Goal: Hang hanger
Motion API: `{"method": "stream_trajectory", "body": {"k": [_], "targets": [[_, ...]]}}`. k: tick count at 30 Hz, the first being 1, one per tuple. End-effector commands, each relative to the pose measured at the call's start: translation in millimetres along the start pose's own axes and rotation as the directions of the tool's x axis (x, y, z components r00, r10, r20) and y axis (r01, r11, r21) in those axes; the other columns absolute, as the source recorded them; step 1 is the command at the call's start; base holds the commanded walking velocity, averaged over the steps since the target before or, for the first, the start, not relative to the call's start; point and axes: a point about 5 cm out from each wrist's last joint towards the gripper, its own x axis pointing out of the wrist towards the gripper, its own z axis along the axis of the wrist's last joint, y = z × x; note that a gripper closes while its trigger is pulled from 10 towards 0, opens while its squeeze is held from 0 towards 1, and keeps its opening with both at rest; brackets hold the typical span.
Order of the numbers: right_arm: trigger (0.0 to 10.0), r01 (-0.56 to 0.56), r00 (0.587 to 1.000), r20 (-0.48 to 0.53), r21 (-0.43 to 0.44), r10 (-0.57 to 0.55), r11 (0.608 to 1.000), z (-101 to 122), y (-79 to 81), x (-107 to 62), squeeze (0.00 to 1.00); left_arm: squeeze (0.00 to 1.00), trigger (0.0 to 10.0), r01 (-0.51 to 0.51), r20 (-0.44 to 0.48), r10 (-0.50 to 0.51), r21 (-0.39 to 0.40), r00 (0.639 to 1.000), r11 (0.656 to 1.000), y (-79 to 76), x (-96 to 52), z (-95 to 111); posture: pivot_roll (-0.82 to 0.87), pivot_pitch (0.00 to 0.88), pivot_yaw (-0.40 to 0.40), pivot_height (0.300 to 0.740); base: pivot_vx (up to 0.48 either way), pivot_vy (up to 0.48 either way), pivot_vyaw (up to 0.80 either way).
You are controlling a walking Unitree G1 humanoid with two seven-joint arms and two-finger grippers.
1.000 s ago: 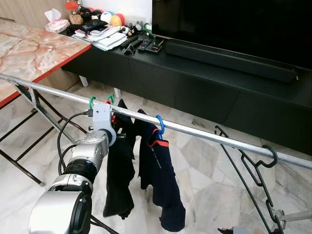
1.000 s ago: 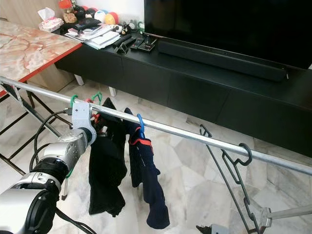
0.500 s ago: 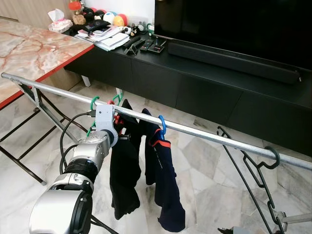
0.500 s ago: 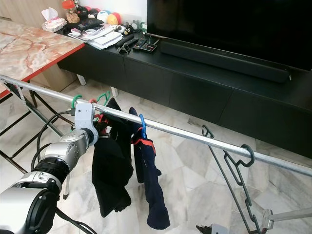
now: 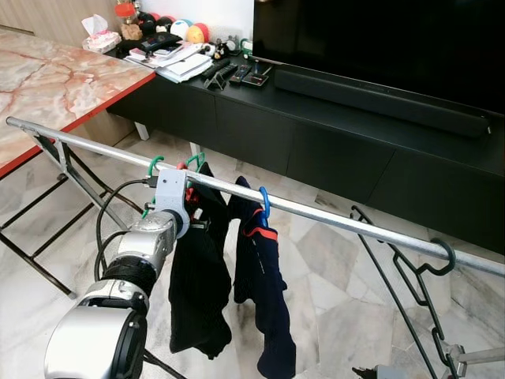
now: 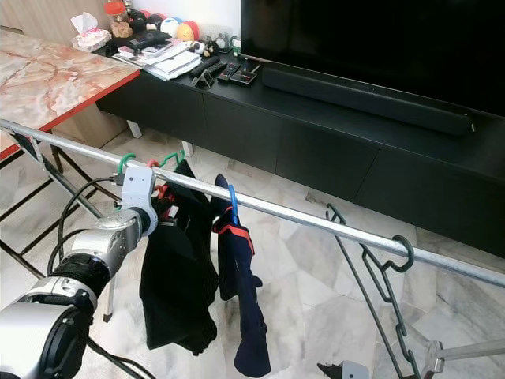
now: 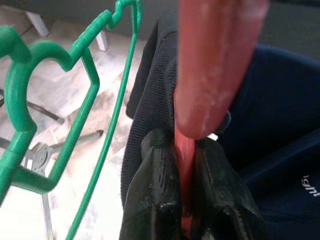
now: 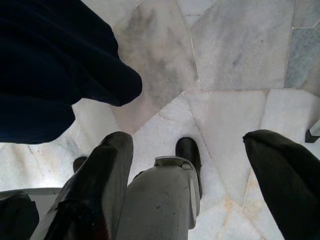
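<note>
A metal rail [image 5: 331, 219] crosses in front of me. My left gripper [image 7: 185, 200] is up at the rail, shut on the stem of a red hanger [image 7: 215, 60] that carries a black garment [image 5: 197, 292]. Whether its hook is over the rail is hidden by my wrist. A green hanger sits just beside it on the rail. A blue hanger [image 5: 262, 201] with a navy garment [image 5: 264, 316] hangs to the right. An empty black hanger [image 5: 418, 284] hangs further right. My right gripper [image 8: 192, 145] is low over the floor, open and holding nothing.
A long black TV cabinet [image 5: 316, 126] with a soundbar [image 5: 379, 95] and clutter stands behind the rail. A marble-topped folding table [image 5: 63, 79] with a red edge is on the left, its legs [image 5: 47, 205] near the rail's end. The floor [image 5: 339, 276] is pale marble.
The black garment under my left gripper has swung and the navy one sways. The camera has shifted slightly. My left gripper stays at the rail.
</note>
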Motion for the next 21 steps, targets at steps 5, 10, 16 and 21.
{"method": "stream_trajectory", "body": {"k": [5,10,16,21], "targets": [[10.0,0.01,1.0,-0.02,0.016,-0.01,1.0,-7,-1.2,-1.6,0.0,0.0,0.0,0.052,0.077,-0.057,0.063,0.995,0.997,7.1,-8.1,7,-0.06,0.145,-0.002,0.74,0.0,0.0,0.0],[10.0,0.011,1.0,-0.018,0.015,-0.01,1.0,-7,-1.7,-1.6,0.0,0.0,0.0,0.067,0.129,-0.075,0.062,0.989,0.996,9.3,-18.2,6,-0.06,0.147,-0.004,0.74,0.0,0.0,0.0],[10.0,0.012,1.0,-0.017,0.015,-0.012,1.0,-6,-2.5,-1.7,0.0,0.0,0.0,0.072,0.169,-0.078,0.042,0.983,0.997,1.2,-32.5,-1,-0.05,0.145,-0.004,0.74,0.0,0.0,0.0],[10.0,0.014,1.0,-0.017,0.018,-0.014,1.0,-7,-1.6,-1.7,0.0,0.0,0.0,0.047,0.209,-0.06,0.069,0.976,0.997,-4.7,-47.4,-7,-0.05,0.147,0.007,0.74,0.0,0.0,0.0]]}}
